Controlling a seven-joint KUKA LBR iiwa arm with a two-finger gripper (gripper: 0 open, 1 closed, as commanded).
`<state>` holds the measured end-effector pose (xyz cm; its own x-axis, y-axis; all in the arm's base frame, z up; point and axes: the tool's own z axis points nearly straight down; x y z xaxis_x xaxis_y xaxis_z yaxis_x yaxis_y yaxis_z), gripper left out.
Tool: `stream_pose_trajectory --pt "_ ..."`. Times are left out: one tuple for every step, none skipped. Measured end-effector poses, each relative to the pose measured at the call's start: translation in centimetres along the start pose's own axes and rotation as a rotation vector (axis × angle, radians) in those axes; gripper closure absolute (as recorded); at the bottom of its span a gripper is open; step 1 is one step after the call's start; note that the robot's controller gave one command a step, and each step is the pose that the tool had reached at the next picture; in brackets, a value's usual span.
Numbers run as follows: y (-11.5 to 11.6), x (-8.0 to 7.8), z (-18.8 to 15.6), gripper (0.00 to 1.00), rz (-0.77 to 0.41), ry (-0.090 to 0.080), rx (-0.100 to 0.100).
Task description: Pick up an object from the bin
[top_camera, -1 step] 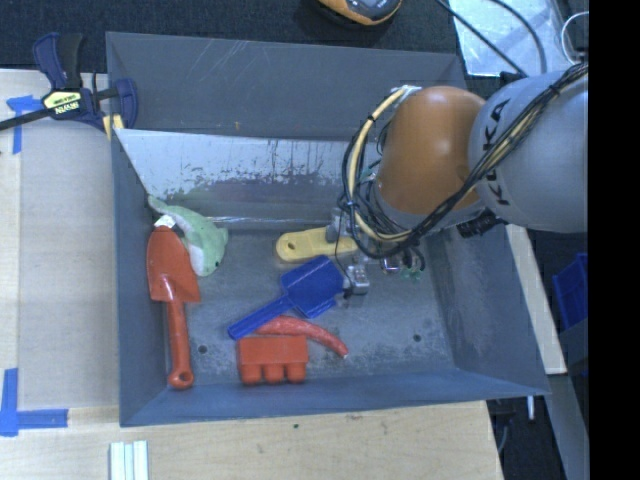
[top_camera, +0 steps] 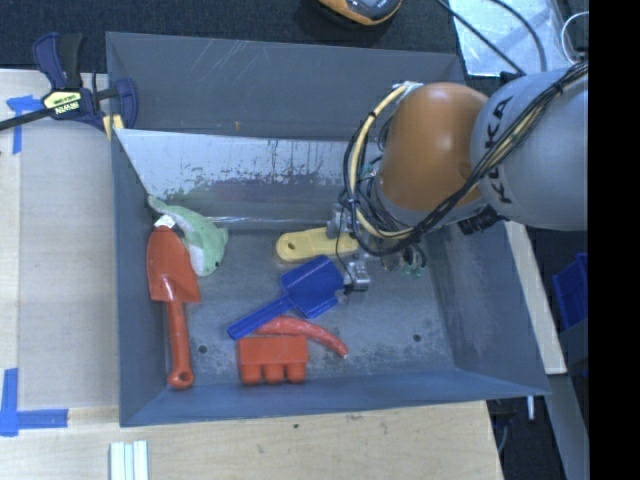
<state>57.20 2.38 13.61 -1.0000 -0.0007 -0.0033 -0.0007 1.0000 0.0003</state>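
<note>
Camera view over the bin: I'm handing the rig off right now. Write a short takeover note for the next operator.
Gripper: low in the middle of the bin, at the right end of the blue scoop and just below the yellow piece.
Other things: a red pepper and a red block lie in front of the scoop. A red shovel and a green-white thing lie at the left.
Done: arm is down in the bin.
Left: nothing is lifted yet. Probably grasp the scoop and raise it out.
</note>
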Motion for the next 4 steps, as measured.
stream_pose_trajectory --pt "-3.0 1.9 -0.2 0.0 0.001 0.007 0.001" --pt "-2.9 2.1 -0.3 0.0 0.0 0.008 0.001" --pt "0.0 8.1 1.0 0.0 0.042 0.011 0.001" --pt "-4.5 7.4 6.6 0.0 0.009 0.007 0.002"
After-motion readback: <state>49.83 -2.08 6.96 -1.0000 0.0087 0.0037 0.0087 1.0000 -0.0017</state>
